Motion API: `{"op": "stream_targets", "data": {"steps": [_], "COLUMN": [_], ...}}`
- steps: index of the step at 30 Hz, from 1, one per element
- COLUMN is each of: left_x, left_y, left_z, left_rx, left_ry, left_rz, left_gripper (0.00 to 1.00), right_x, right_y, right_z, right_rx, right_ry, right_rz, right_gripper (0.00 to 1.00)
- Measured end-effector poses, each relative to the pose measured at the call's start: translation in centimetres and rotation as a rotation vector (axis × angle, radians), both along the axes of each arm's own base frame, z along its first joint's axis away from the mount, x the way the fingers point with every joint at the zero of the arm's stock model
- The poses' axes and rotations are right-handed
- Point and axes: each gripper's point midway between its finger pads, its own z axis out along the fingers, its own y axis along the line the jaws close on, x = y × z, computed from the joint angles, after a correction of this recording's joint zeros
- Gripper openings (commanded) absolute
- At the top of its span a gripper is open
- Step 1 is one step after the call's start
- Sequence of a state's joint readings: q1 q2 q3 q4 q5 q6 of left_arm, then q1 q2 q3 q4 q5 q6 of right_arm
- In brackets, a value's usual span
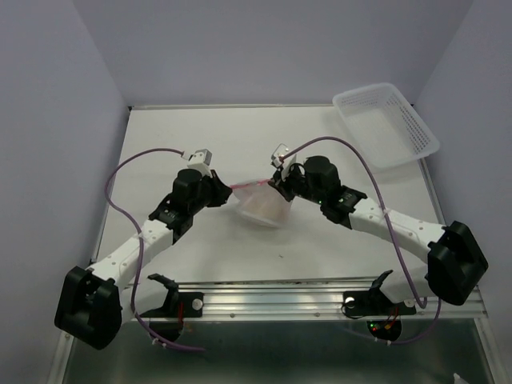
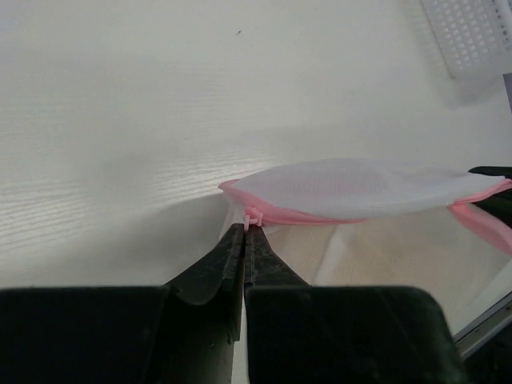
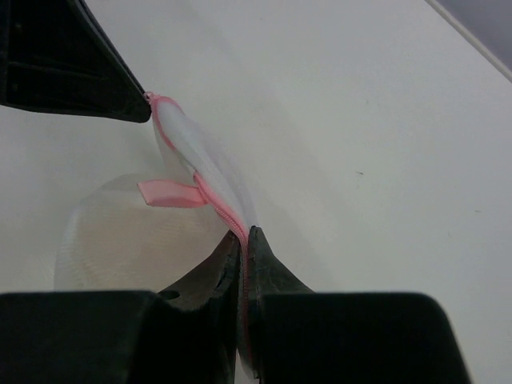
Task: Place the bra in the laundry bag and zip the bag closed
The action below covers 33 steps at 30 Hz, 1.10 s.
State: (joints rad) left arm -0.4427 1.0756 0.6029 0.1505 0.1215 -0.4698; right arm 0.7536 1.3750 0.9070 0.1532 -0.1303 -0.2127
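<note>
The white table (image 1: 240, 136) leaves open surface on every side of the laundry bag (image 1: 264, 206), with the widest bare stretch behind it toward the back wall and a narrower strip in front of it toward the metal rail (image 1: 320, 292) at the near edge. Well apart from the bag, at the back right corner, a white slotted basket (image 1: 420, 132) sits tilted, partly over the table's edge; nothing lies between it and the bag. The two arms close in on the bag from either side, and their purple cables (image 1: 132, 164) loop above the surface to its left and right. The bag is a rounded white mesh pouch, stretched between the two grippers so that its pink zipper rim (image 2: 304, 214) forms a taut line. A peach-beige tone shows through the mesh below the rim, which is the bra (image 2: 376, 252) lying inside the bag. The left gripper (image 2: 244, 230) is at the bag's left end, its fingers pressed together on the small pink zipper pull (image 2: 252, 216). The right gripper (image 3: 244, 238) is at the bag's right end, its fingers pinched tight on the pink rim. A short pink tab (image 3: 170, 193) sticks out from the rim between the two grippers. How far round the zip is closed cannot be told.
</note>
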Motion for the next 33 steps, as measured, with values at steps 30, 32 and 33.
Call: {"op": "stream_targets", "data": {"steps": [30,32,33], "left_x": [-0.7,-0.7,-0.7], "left_y": [-5.3,-5.3,-5.4], "left_z": [7.3,7.0,6.9], "left_rx": [-0.113,-0.109,-0.107], "left_ry": [-0.075,-0.066,-0.060], "left_rz": [-0.194,-0.196,-0.197], "left_gripper": [0.00,0.00,0.00], "right_x": [-0.2,-0.2,-0.1], "right_y": [-1.5,-0.8,-0.4], "right_z": [6.2,6.2,6.0], "right_rx": [0.016,0.003,-0.008], "right_ry": [-0.092,-0.094,-0.092], "right_rz": [0.152,0.176,0.188], "right_gripper": [0.79,0.77,0.77]}}
